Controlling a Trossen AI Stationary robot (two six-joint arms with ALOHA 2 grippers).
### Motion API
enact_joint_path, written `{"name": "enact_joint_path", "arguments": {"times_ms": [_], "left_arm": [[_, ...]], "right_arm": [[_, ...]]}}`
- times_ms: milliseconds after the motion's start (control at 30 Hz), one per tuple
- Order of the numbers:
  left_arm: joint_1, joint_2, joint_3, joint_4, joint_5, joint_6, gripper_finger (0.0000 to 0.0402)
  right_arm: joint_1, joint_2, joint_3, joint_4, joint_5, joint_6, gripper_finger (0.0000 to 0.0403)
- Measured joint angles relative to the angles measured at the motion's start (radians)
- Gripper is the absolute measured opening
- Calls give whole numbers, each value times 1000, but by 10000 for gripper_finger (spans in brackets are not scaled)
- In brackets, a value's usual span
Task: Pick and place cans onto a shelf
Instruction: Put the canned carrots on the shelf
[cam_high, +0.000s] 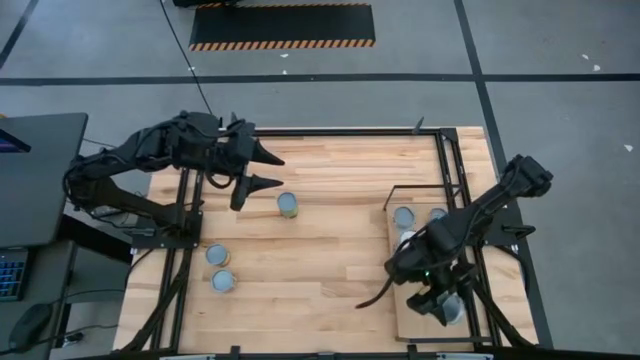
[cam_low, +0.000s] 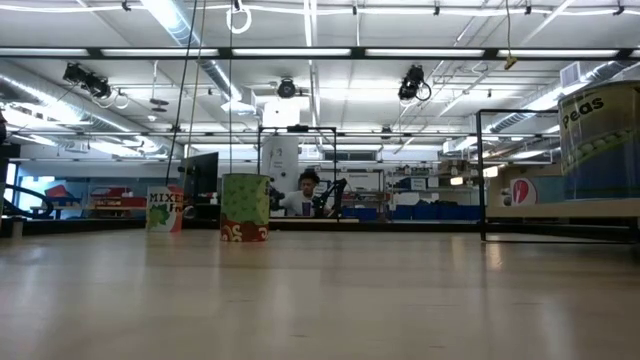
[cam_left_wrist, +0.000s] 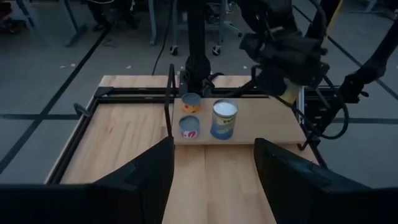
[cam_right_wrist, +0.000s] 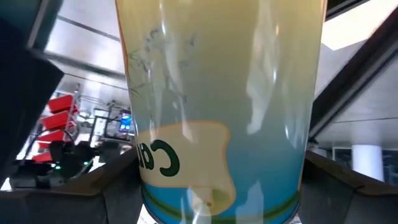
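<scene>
Plank table (cam_high: 330, 270), shelf (cam_high: 415, 325) at its right end. Right gripper (cam_high: 447, 305) over the shelf's near part, clenched on a can (cam_right_wrist: 221, 112): placing step, likely. Next: set down, release. Left gripper (cam_high: 272, 170) part open, well above lone can (cam_high: 288, 204).

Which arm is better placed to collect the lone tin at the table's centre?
Left. Its part-open tool hovers well above that small silver-topped tin; the right tool is over the pale plywood shelf, gripping a can.

The plank-striped wooden counter (cam_high: 330, 270) looks smooth and matt; the small round tin can (cam_high: 288, 204) has a shiny metal top.
</scene>
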Motion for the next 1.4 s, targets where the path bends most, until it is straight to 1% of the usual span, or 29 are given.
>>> {"name": "enact_joint_path", "arguments": {"times_ms": [100, 333, 633, 1000, 1400], "left_arm": [[0, 2, 0, -1, 0, 4, 227], [0, 2, 0, 4, 0, 8, 227], [0, 2, 0, -25, 0, 54, 227], [0, 2, 0, -40, 0, 87, 227], [1, 2, 0, -40, 0, 105, 227]], "right_arm": [[-3, 46, 0, -7, 0, -28, 327], [-55, 119, 0, -5, 1, -100, 327], [-84, 195, 9, -8, -16, -91, 327], [-130, 196, 13, 6, -12, -82, 327], [-103, 246, 10, 25, 1, -112, 327]]}}
